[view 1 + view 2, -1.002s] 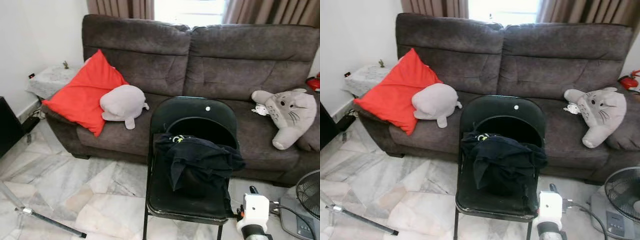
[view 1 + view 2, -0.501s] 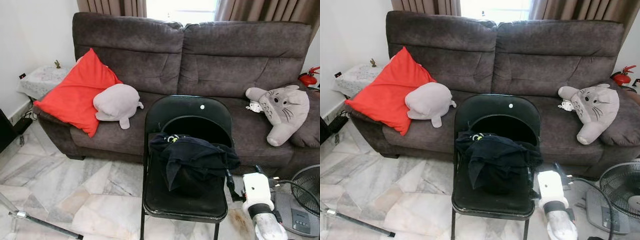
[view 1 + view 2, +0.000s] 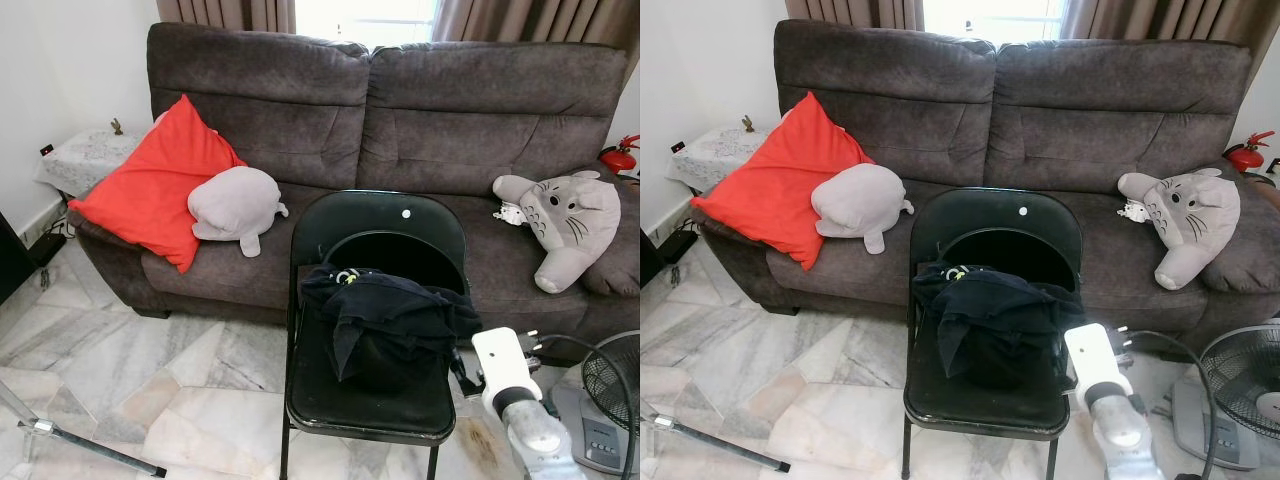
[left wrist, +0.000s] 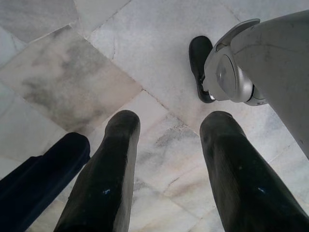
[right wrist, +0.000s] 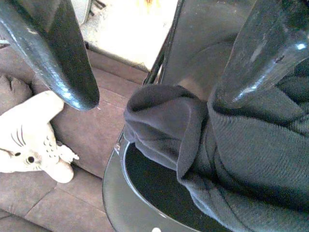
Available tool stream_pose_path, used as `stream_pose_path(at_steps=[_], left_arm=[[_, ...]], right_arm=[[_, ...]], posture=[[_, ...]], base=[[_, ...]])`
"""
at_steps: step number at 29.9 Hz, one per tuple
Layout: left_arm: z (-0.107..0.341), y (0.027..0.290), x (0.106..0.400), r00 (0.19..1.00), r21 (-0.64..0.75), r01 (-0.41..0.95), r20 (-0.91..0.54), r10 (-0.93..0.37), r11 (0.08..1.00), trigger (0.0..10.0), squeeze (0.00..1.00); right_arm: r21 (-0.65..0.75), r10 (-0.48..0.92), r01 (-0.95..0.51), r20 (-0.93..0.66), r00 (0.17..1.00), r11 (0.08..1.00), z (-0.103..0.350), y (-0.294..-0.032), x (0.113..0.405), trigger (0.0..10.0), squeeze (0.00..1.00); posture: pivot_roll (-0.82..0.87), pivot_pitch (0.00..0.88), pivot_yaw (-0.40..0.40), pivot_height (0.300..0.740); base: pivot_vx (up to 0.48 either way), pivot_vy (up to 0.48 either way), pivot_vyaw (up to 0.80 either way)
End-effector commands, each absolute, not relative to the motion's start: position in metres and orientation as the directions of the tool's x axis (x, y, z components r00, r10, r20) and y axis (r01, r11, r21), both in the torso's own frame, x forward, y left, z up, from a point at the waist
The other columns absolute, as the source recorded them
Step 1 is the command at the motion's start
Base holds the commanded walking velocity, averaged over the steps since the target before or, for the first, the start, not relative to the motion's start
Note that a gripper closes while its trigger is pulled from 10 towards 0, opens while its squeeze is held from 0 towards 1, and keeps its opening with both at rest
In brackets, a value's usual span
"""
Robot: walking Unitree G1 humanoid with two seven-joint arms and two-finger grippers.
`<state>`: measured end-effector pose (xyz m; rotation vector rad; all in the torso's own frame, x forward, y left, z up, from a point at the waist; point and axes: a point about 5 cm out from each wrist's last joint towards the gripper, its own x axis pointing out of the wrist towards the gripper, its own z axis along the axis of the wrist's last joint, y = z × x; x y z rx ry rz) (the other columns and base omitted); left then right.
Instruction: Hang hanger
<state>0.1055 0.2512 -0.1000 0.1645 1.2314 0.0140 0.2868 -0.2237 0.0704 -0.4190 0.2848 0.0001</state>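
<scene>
A dark navy garment (image 3: 390, 318) lies bunched on the seat of a black folding chair (image 3: 380, 225), with a small pale loop (image 3: 347, 276) at its collar. No hanger shape can be made out. My right gripper (image 5: 154, 99) is open at the chair's right side, beside the garment's edge (image 5: 169, 125); one finger (image 5: 256, 53) lies over the cloth. Its white wrist (image 3: 502, 364) shows low on the right. My left gripper (image 4: 171, 121) hangs open above the marble floor (image 4: 72, 82).
A brown sofa (image 3: 400, 110) stands behind the chair with a red cushion (image 3: 160, 185), a grey plush (image 3: 240, 203) and a cat plush (image 3: 565, 220). A floor fan (image 3: 610, 385) stands right, a tripod leg (image 3: 85, 450) lower left.
My right arm has risen and swung left, bringing its gripper up to the chair's right edge beside the garment. The camera has shifted slightly.
</scene>
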Motion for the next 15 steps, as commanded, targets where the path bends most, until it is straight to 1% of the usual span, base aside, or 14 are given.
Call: stream_pose_path(at_steps=[1, 4, 8, 12, 14, 15], left_arm=[[-0.099, 0.253, 0.105, 0.334, 0.132, 0.070, -0.937, 0.101, 0.989, 10.0, 0.00], [-0.099, 0.253, 0.106, 0.335, 0.131, 0.066, -0.937, 0.101, 0.989, 10.0, 0.00], [-0.099, 0.252, 0.107, 0.336, 0.129, 0.057, -0.936, 0.103, 0.990, 10.0, 0.00], [-0.099, 0.252, 0.107, 0.338, 0.127, 0.049, -0.935, 0.103, 0.991, 10.0, 0.00], [-0.099, 0.252, 0.108, 0.340, 0.128, 0.043, -0.934, 0.106, 0.991, 10.0, 0.00], [-0.099, 0.252, 0.108, 0.340, 0.128, 0.043, -0.934, 0.106, 0.991, 10.0, 0.00]], right_arm=[[-0.415, -0.043, -0.068, -0.252, 0.967, 0.907, 0.079, -0.222, 0.292, 10.0, 0.00], [-0.419, -0.040, -0.073, -0.253, 0.967, 0.905, 0.083, -0.223, 0.295, 10.0, 0.00], [-0.442, -0.008, -0.119, -0.273, 0.962, 0.889, 0.086, -0.221, 0.299, 10.0, 0.00], [-0.492, 0.022, -0.165, -0.283, 0.959, 0.855, 0.088, -0.217, 0.304, 10.0, 0.00], [-0.568, 0.037, -0.191, -0.271, 0.962, 0.800, 0.092, -0.213, 0.309, 10.0, 0.00], [-0.568, 0.037, -0.191, -0.271, 0.962, 0.800, 0.092, -0.213, 0.309, 10.0, 0.00]], posture=[[0.04, 0.000, 0.000, 0.740], [0.04, 0.000, -0.002, 0.740], [0.05, 0.000, -0.006, 0.740], [0.05, 0.000, -0.008, 0.740], [0.06, 0.000, -0.010, 0.740], [0.06, 0.000, -0.010, 0.740]], base=[[0.000, 0.000, 0.00], [0.000, 0.000, 0.00], [0.000, 0.000, 0.00], [0.000, 0.000, 0.00], [0.000, 0.000, 0.00], [0.000, 0.000, 0.00]])
